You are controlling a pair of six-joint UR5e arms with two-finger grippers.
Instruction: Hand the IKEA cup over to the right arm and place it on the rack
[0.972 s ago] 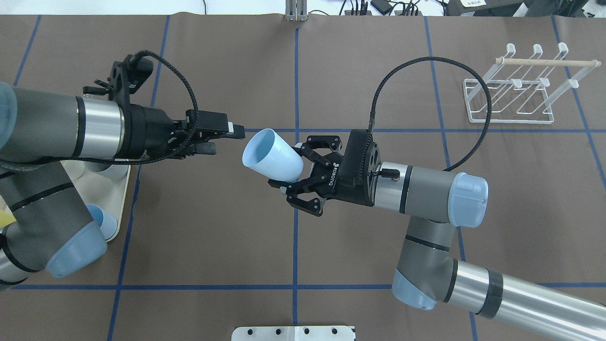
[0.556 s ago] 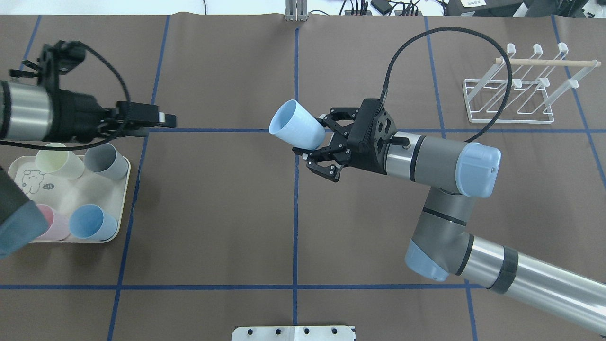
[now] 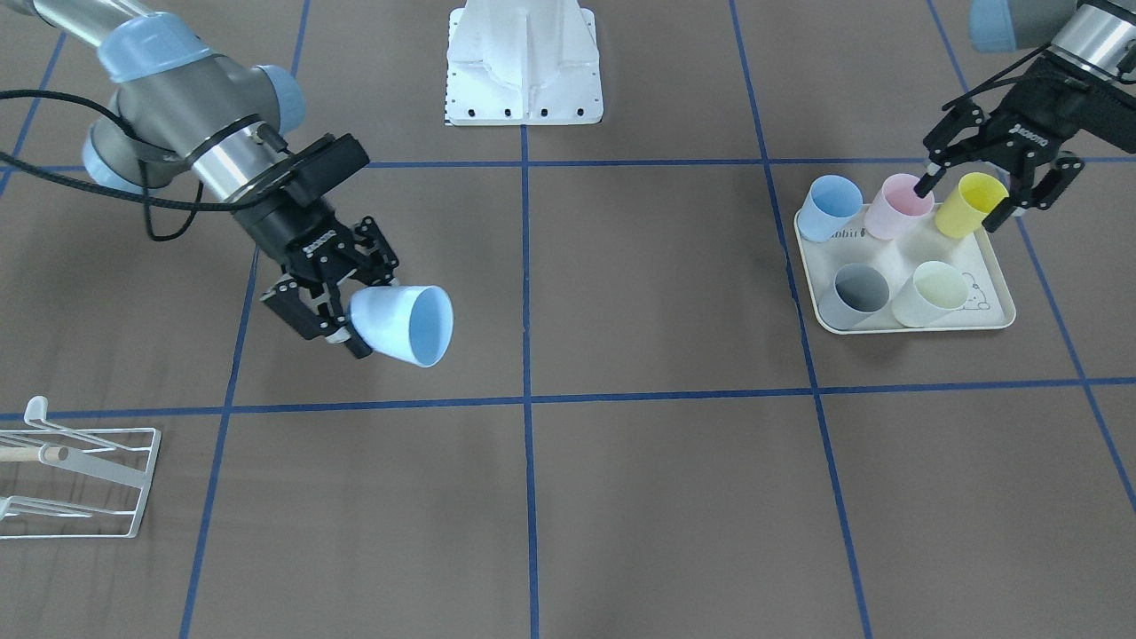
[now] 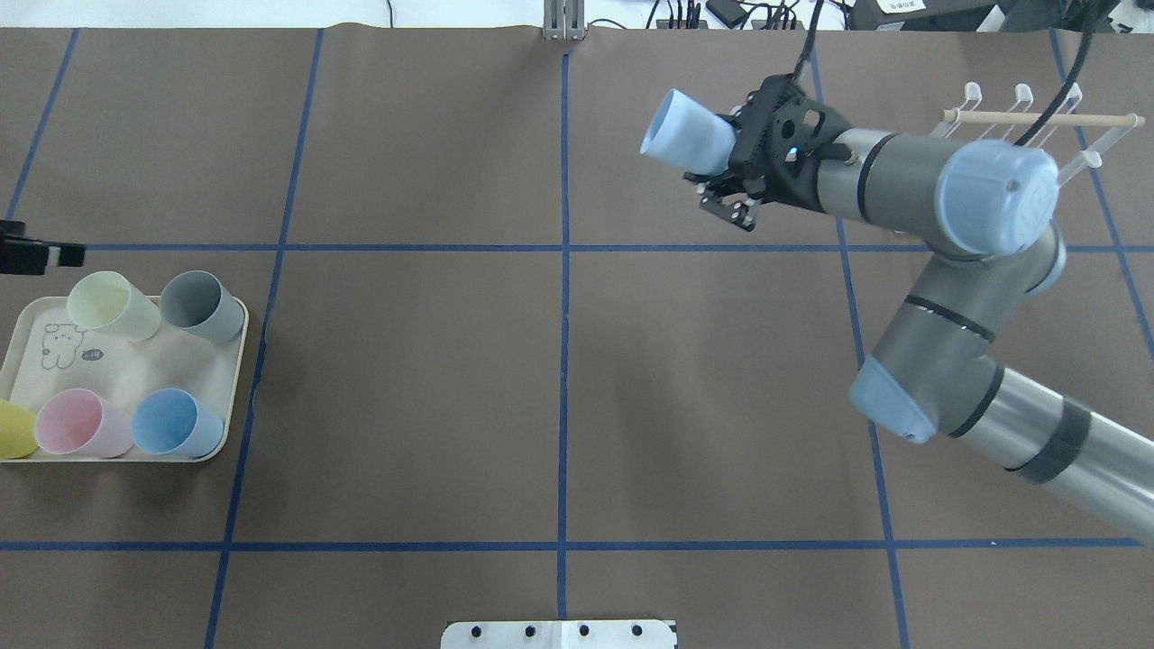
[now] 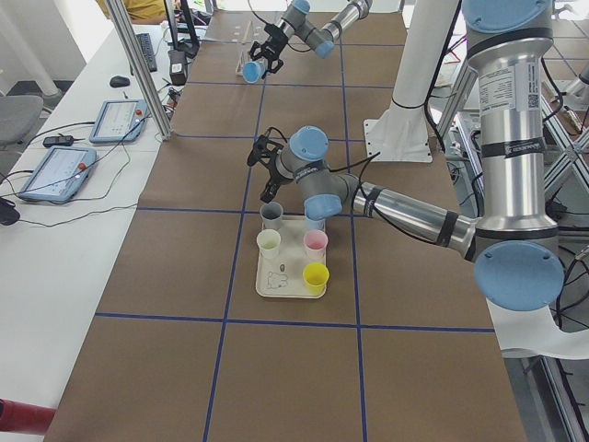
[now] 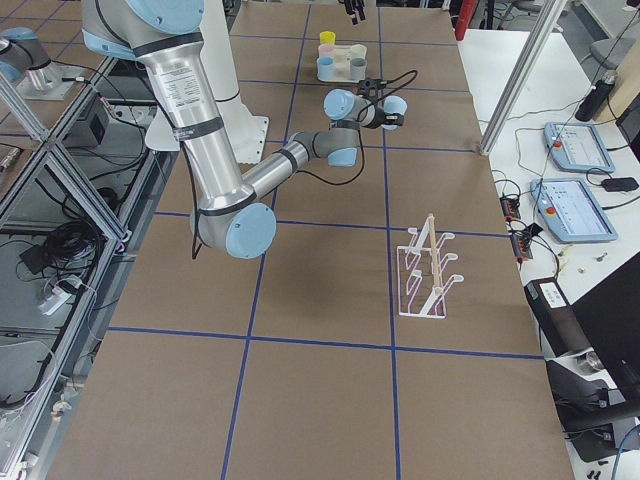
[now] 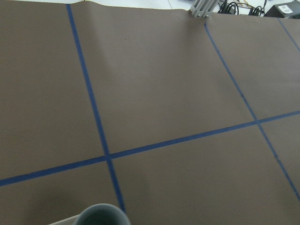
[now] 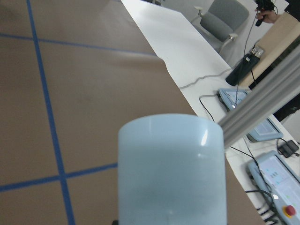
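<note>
Cup handling is what I am weighing, working down from the biggest thing.

The table is lying well below the right gripper. The right arm is holding that gripper up in the air. The rack is sitting lower than the gripper, off to its right and a little farther out, well apart from it. The tray is sitting beneath the left gripper, which is hanging with jaws spread and gripping nothing.

The cup is lying on its side in the right gripper, clamped at its narrow base. Its mouth is pointing away from the palm, and the whole rim is standing free.

I am judging the cup as light, smooth plastic: stiff at the base and likely springier towards the rim. The taper is what is worrying me. A squeeze on sloped, slick walls is liable to push the cup out forwards, so I am favouring a hold low on the base, as now, with moderate force. That hold is also leaving the mouth open for a prong. I am not expecting it to break easily, though a knock against the wire could twist it in the jaws.
</note>
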